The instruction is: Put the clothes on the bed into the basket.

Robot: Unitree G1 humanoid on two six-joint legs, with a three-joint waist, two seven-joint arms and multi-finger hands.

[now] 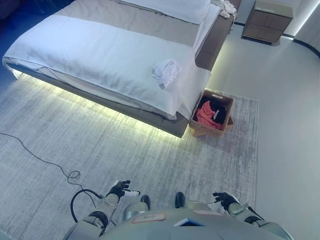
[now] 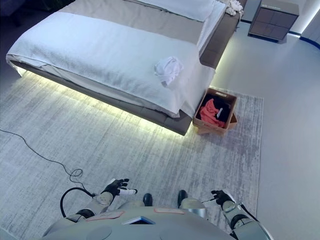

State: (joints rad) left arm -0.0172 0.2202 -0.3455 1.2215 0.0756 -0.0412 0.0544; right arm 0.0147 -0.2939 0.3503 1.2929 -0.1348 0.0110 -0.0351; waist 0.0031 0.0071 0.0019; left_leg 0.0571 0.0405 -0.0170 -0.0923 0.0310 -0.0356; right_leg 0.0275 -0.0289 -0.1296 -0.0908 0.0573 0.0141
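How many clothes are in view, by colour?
White garment, on the bed: 1
Red garment, in the basket: 1
Black garment, in the basket: 1
Total: 3

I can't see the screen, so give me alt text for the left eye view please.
A crumpled white garment lies near the corner of a white bed, beside a basket on the rug holding red and black clothes. The robot's left hand and right hand hang open and empty, low over the rug.
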